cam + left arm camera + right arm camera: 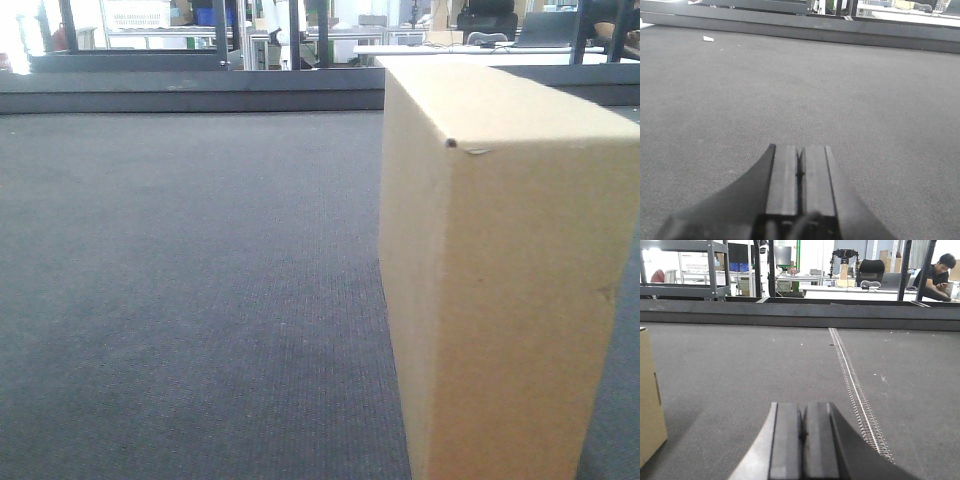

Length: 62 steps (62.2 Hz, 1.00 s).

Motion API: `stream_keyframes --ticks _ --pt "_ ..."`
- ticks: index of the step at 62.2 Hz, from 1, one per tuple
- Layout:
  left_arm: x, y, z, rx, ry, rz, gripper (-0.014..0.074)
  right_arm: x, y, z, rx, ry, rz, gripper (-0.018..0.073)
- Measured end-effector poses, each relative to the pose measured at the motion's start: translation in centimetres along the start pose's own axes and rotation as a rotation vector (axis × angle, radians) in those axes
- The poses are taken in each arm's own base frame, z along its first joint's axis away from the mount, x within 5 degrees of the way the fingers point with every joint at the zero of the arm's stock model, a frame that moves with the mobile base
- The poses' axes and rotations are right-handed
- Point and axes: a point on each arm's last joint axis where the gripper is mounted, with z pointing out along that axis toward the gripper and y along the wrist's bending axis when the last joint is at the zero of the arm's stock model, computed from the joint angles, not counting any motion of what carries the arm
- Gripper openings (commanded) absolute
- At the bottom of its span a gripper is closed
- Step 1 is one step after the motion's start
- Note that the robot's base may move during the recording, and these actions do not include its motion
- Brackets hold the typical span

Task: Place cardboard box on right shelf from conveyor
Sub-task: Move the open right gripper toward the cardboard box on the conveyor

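Exterior front-facing view had the box [500, 280] upright on the conveyor [200, 300], filling the right of the frame, its holed top corner toward the lens. In the right wrist view only its edge showed at the far left. The left claw [800, 150] and right claw [801, 407] were both closed, gripping nothing, low over bare belt and clear of the box. The step in hand looked like the reach. Done well, it probably meant bringing one claw to each side, level and at matching height, so the tall box did not tip. A grey metal shelf could be picked out beyond the belt, at the top left of the right wrist view.
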Motion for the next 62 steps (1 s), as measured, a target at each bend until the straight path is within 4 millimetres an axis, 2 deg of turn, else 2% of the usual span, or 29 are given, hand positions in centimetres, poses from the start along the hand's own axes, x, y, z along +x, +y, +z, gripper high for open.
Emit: stream_keyframes --ticks 40,46,62 --pt "0.0 0.0 0.0 0.0 0.0 0.0 -0.0119 -0.1 0.0 0.0 0.001 0.008 0.0 0.0039" --pt "0.0 0.0 0.0 0.0 0.0 0.0 -0.0119 -1.5 0.0 -0.2 0.004 0.032 0.0 0.0039" --pt "0.0 0.0 0.0 0.0 0.0 0.0 -0.0119 -7.2 0.2 -0.1 0.017 0.162 0.001 0.0039"
